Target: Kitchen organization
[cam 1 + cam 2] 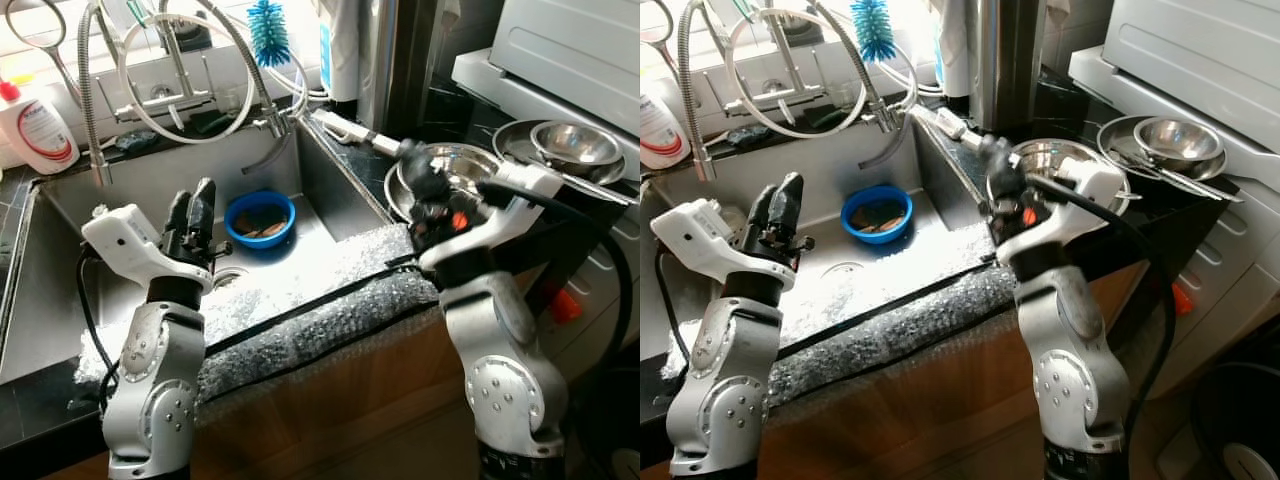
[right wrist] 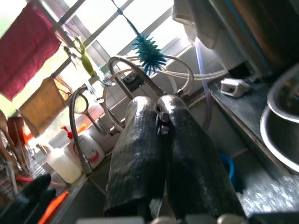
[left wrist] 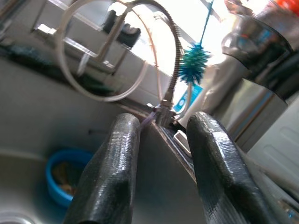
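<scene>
From the left eye view, we stand at a steel sink (image 1: 330, 200) with both arms raised. Our left hand (image 1: 192, 222) hovers above the basin, its fingers close together with only a narrow gap, holding nothing. A blue bowl (image 1: 260, 219) with food scraps sits on the sink floor near the back, just beyond that hand. Our right hand (image 1: 422, 180) hangs over a large steel bowl (image 1: 470, 165) on the dark tabletop (image 1: 370, 160) to the right of the sink.

In the right eye view, a flexible faucet hose (image 1: 865, 75) arches down just behind the blue bowl, and a blue bottle brush (image 1: 872, 28) hangs above it. We judge that a reach for the bowl could snag this hose. Two more steel bowls (image 1: 1175, 140) are stacked further right, with a long utensil across the rim; a sweep of the right arm could knock them.

The left wrist view looks between the two fingers (image 3: 112, 172), slightly parted and empty, with the blue bowl low and beyond them. We judge the bowl's rim may slip against wet steel, spilling scraps.

In the right wrist view, the fingers (image 2: 145, 154) are pressed together, holding nothing. A soap bottle (image 2: 91, 149) stands at the sink's far edge.
</scene>
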### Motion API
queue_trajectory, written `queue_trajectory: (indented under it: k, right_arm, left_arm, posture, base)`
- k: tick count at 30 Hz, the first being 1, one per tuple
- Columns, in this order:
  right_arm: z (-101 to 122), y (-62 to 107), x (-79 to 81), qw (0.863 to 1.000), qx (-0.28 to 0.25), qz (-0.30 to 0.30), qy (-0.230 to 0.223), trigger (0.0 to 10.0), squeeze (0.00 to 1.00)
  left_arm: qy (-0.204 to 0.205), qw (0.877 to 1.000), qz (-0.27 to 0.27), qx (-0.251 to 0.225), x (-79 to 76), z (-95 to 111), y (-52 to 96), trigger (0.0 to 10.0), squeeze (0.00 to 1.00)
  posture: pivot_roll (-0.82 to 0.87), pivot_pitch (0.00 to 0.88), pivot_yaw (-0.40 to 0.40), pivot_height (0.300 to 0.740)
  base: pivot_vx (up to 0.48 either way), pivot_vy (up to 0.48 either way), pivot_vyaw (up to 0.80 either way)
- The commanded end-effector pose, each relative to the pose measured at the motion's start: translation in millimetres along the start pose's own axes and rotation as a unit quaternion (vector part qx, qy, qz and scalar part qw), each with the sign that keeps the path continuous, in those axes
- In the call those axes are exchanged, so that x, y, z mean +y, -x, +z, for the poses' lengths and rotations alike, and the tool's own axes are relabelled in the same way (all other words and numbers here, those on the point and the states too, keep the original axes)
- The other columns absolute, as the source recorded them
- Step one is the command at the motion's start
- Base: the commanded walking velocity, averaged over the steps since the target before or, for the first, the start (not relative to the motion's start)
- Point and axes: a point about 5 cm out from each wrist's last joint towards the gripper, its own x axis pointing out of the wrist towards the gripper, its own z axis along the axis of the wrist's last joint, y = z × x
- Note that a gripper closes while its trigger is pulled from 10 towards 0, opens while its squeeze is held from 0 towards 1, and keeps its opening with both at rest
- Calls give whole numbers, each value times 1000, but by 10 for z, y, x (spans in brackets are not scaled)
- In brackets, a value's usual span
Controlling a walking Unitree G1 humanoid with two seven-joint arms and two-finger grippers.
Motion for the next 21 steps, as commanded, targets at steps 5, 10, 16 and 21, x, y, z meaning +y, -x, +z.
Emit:
queue_trajectory:
  k: [5,10,16,21]
  right_arm:
    - [77,114,-41,993,-34,11,-115,10000,0]
    - [137,206,-90,975,-71,11,-208,10000,0]
    - [-2,399,-164,971,-17,8,-236,10000,0]
    - [-61,502,-150,966,12,26,-259,10000,0]
  left_arm:
    - [107,994,8,3,22,7,49,10000,1000]
    - [133,991,7,11,23,-8,52,10000,1000]
    - [144,989,-4,31,-3,-47,66,10000,439]
    - [148,988,-8,35,-12,-52,72,10000,0]
  posture:
    - [-159,53,83,740]
    - [-161,48,86,740]
    - [-162,42,90,740]
    - [-161,42,92,740]
  base:
    - [0,0,0]
    - [0,0,0]
    - [0,0,0]
    - [0,0,0]
